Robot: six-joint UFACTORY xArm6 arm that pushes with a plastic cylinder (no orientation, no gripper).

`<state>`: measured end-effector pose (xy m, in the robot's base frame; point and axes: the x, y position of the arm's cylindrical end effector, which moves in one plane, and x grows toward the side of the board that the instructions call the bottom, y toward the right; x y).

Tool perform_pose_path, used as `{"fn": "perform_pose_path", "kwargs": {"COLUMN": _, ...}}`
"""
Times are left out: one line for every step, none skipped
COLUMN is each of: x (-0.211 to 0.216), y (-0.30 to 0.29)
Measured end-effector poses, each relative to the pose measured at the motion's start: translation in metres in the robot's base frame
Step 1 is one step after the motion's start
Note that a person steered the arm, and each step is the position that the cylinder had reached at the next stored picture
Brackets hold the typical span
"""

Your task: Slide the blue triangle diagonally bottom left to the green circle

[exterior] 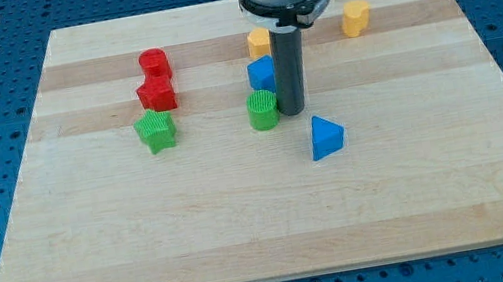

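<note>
Near the desk's middle, my tip stands just at three o'clock of the green circle. At five o'clock from it, apart, lies the blue triangle. No gripper shows, only a rod.

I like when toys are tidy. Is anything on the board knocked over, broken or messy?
Nothing stands out. All the blocks sit flat on the wooden board, none broken or stacked. My tip rests right beside the green circle, with the blue triangle lying apart toward the view's bottom right.

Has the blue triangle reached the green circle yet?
Not yet: the blue triangle lies apart, lower right of the green circle; my tip stands between.
</note>
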<state>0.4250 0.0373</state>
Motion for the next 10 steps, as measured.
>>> {"fn": "perform_pose_path", "kwargs": {"x": 0.000, "y": 0.034}}
{"fn": "perform_pose_path", "kwargs": {"x": 0.013, "y": 0.060}}
{"fn": "perform_pose_path", "kwargs": {"x": 0.038, "y": 0.061}}
{"fn": "perform_pose_path", "kwargs": {"x": 0.058, "y": 0.055}}
{"fn": "perform_pose_path", "kwargs": {"x": 0.069, "y": 0.032}}
{"fn": "perform_pose_path", "kwargs": {"x": 0.070, "y": 0.003}}
{"fn": "perform_pose_path", "kwargs": {"x": 0.077, "y": -0.020}}
{"fn": "perform_pose_path", "kwargs": {"x": 0.100, "y": -0.022}}
{"fn": "perform_pose_path", "kwargs": {"x": 0.105, "y": -0.045}}
{"fn": "perform_pose_path", "kwargs": {"x": 0.095, "y": -0.063}}
